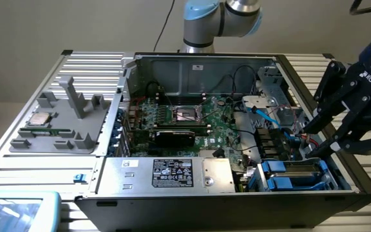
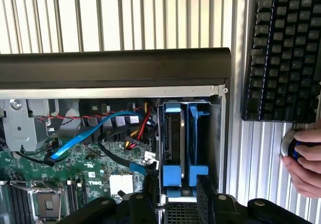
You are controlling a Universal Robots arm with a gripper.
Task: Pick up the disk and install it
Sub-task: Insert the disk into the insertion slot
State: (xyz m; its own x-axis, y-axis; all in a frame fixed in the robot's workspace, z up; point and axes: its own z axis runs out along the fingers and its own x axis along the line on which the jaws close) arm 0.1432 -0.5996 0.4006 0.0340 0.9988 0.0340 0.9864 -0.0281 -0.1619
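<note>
Exterior view, nearest edge: black computer case [image 1: 224, 205], lying open on a ribbed metal table [image 1: 37, 166]. Just inside its near wall: grey metal box [image 1: 166, 173] with a black label. Beside it, in the corner toward the exterior view's right: blue rails [image 1: 282, 182].

Disk [image 1: 298, 169]: seated in that corner, standing on edge between the blue rails. The wrist view shows it edge-on [image 2: 179, 133].

Gripper [image 1: 309, 141]: black, above the case's side wall just beyond the disk. Fingers [image 2: 205, 196] roughly half spread, nothing held between them, clear of the disk.

Mid-case: green circuit board [image 1: 221, 128] with a square socket [image 1: 189, 114]; blue and red cables [image 2: 88, 136] close to the rails.

On the table toward the exterior view's left: grey plastic stand [image 1: 63, 128] carrying a small square silver chip [image 1: 40, 119].

Farthest: the arm's blue-capped joint [image 1: 221, 17].

Wrist view, outside the case: black keyboard [image 2: 286, 53]; a person's hand [image 2: 307, 158] just beside it.
</note>
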